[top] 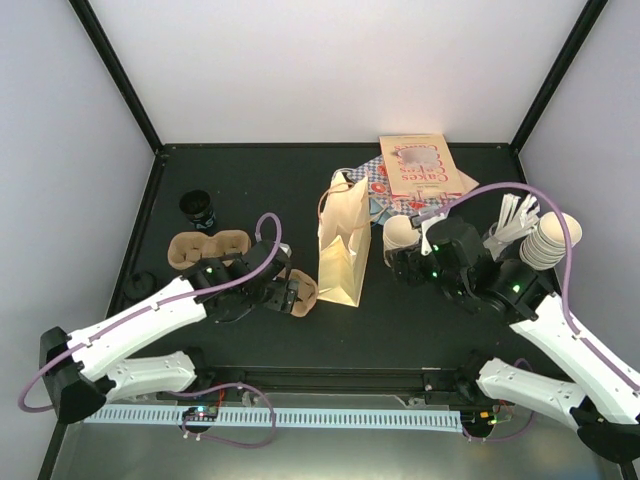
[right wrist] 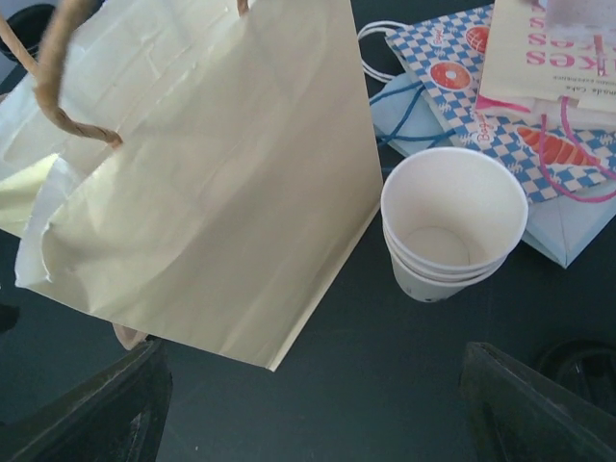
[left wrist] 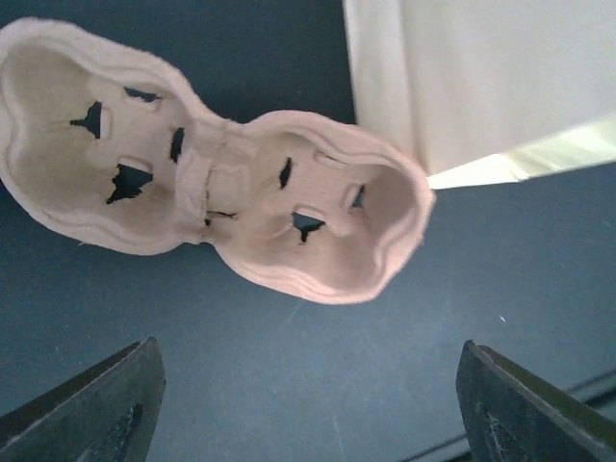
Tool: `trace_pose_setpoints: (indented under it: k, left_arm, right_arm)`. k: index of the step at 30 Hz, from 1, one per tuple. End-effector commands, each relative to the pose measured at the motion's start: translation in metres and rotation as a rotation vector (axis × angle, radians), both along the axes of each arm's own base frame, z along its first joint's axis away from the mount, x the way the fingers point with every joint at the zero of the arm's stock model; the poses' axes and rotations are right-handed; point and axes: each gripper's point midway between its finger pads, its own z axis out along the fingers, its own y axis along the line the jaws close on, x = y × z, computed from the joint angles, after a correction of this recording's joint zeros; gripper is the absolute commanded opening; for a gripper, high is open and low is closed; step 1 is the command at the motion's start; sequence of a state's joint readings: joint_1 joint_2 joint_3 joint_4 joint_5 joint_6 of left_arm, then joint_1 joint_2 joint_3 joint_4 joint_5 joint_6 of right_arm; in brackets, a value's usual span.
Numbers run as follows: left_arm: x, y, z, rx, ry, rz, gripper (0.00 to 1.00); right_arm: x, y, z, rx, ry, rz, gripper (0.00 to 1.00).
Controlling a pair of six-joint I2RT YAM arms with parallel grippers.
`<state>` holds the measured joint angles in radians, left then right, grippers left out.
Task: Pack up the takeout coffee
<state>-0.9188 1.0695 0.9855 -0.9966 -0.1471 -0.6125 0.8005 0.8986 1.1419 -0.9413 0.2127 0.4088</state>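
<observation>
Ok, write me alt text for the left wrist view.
An empty two-cup cardboard carrier lies on the dark table, with a tan paper bag at upper right. The left arm's fingers stand wide apart at the bottom corners, holding nothing.

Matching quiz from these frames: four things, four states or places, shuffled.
1 paper bag
2 cup carrier by the bag
3 nested cups by the bag
4 left gripper

A jaws wide apart, holding nothing
B standing upright
C lidless, next to printed bags
D lying flat, sockets empty

Pairs: 1-B, 2-D, 3-C, 4-A
</observation>
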Motion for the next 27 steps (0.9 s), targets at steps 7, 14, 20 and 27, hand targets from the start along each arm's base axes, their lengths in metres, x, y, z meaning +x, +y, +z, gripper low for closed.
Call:
trace_pose_setpoints:
  k: [7, 14, 20, 27]
  left_arm:
    - [0.050, 0.001, -0.053, -0.108, -0.060, 0.058, 0.88]
    - [0.063, -0.011, -0.078, -0.086, -0.025, -0.022, 0.88]
    - [0.070, -0.015, -0.089, -0.060, -0.005, -0.033, 0.88]
    - [0.075, -0.014, -0.102, -0.023, 0.025, -0.030, 0.87]
  right_arm:
    - [0.001, 0.003, -0.009, 0.072, -0.011, -0.023, 0.84]
    - [0.008, 0.002, -0.006, 0.043, -0.033, -0.033, 0.84]
    - [0.009, 0.006, 0.003, 0.079, -0.068, -0.017, 0.84]
    - [0.010, 0.005, 0.006, 0.079, -0.092, -0.019, 0.84]
